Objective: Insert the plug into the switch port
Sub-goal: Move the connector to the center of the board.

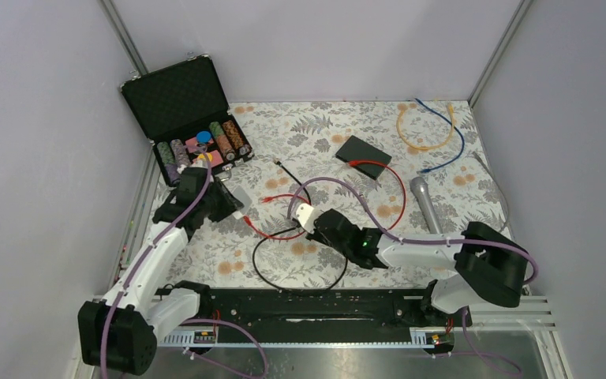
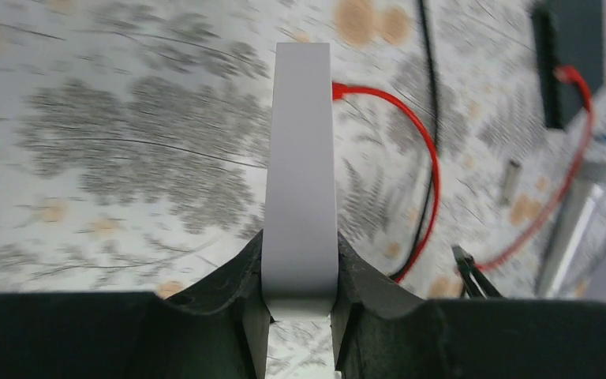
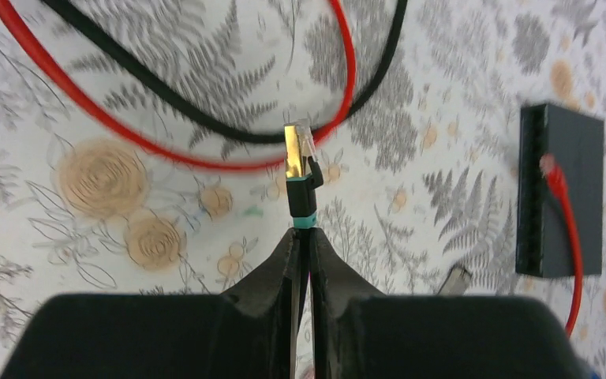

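We see the right jaws clamped just behind the plug (image 3: 300, 158), which stands clear of the bench (image 3: 126, 260), well apart from the switch (image 3: 560, 201), where a red cable (image 3: 551, 168) sits. The left jaws grip the pale flat switch (image 2: 301, 158).

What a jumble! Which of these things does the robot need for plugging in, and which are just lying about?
Needed:
- plug on the black cable, pinched in the right hand
- switch, gripped by the left hand

Lying about:
- chip case
- microphone
- yellow cable
- blue cable
- red cable
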